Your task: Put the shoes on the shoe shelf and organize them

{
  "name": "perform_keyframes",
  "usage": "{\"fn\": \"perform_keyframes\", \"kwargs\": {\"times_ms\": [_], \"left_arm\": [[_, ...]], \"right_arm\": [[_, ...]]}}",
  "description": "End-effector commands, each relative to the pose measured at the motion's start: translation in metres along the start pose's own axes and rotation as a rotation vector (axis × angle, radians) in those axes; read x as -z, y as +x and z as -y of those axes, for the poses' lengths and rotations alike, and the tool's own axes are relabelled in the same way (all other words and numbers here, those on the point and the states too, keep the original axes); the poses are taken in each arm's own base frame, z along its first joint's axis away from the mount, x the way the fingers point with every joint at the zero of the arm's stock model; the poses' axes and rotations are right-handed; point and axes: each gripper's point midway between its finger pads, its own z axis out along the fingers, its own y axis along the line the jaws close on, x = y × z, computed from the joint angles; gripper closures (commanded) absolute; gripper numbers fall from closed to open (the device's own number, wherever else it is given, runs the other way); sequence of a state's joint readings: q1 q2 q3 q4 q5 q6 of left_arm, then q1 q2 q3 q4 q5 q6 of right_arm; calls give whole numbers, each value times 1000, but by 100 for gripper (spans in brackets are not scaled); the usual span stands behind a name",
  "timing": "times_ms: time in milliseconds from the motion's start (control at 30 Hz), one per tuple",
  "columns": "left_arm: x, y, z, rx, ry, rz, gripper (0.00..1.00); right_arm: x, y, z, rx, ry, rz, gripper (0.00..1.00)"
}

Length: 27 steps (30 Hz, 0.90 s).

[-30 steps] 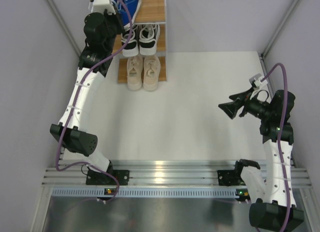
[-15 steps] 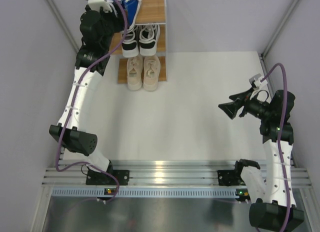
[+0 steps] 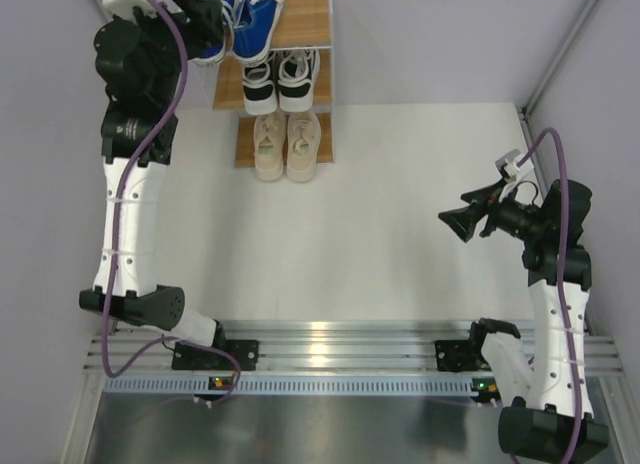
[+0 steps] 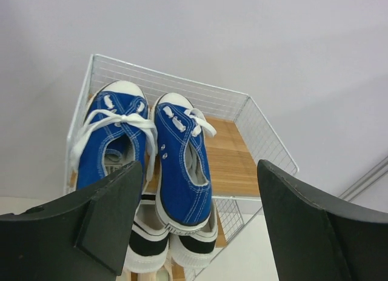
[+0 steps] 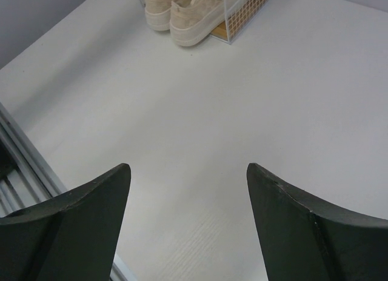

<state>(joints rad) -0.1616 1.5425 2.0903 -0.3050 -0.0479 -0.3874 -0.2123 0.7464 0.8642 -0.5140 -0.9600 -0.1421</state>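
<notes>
Your left tool (image 4: 200,172) hung open and empty just in front of the top tier, its jaws spread wide on either side of the blue canvas sneakers with white laces and soles (image 4: 182,142). Your right tool (image 5: 188,172) was open too, gripping nothing, well apart from the rack over the white counter (image 3: 380,204).

All three pairs sat on the small stepped shelf of light wooden boards in a white wire frame (image 3: 305,19): blue on the top board, the black-and-white lace-up sneakers (image 3: 293,79) on the middle one, and the beige lace-up sneakers (image 3: 303,144) on the lowest. Each pair stood side by side, toes pointing the same way.

Placing looked finished to me. At most you had tidying left, since the blue pair sat toward the left of its board.
</notes>
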Motion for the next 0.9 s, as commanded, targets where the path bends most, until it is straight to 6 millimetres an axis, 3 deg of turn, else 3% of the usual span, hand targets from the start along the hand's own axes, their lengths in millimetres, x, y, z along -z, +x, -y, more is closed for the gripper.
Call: {"fn": "perform_keyframes", "kwargs": {"times_ms": [0,33,67,100,133,167,233,267,400,467,633,733,767,867], "left_arm": [[38,-30,6,65,48,23,21],[44,-26,9,82,79,1,29],[45,-15,-3,88,58,-28,35],[54,-17,1,96,80,-30,44],[58,-10,6,95,121,-62,63],[60,2,8,102,148,-101,75],[63,15,19,120,220,-155,92],[65,32,28,132,287,-221,95],[63,69,40,112,361,-314,99],[61,89,56,93,395,-350,99],[44,118,64,1,351,-350,99],[28,130,62,-48,304,-341,99],[21,140,56,-61,277,-352,99],[4,140,36,-105,172,-309,98]], "right_arm": [[8,-21,-3,94,16,29,22],[9,-20,-4,92,17,25,22],[10,-21,-4,99,17,24,22],[10,-21,-5,97,15,21,22],[10,-21,-5,99,14,20,22],[10,-21,-5,100,14,20,22],[10,-20,-5,100,12,17,22],[10,-20,-5,97,11,16,22],[9,-20,-4,92,11,17,22],[8,-22,-3,90,11,18,22],[9,-24,-1,91,22,18,22],[11,-23,-1,85,26,19,22],[11,-23,0,83,30,18,22],[13,-23,0,79,39,21,22]]}}
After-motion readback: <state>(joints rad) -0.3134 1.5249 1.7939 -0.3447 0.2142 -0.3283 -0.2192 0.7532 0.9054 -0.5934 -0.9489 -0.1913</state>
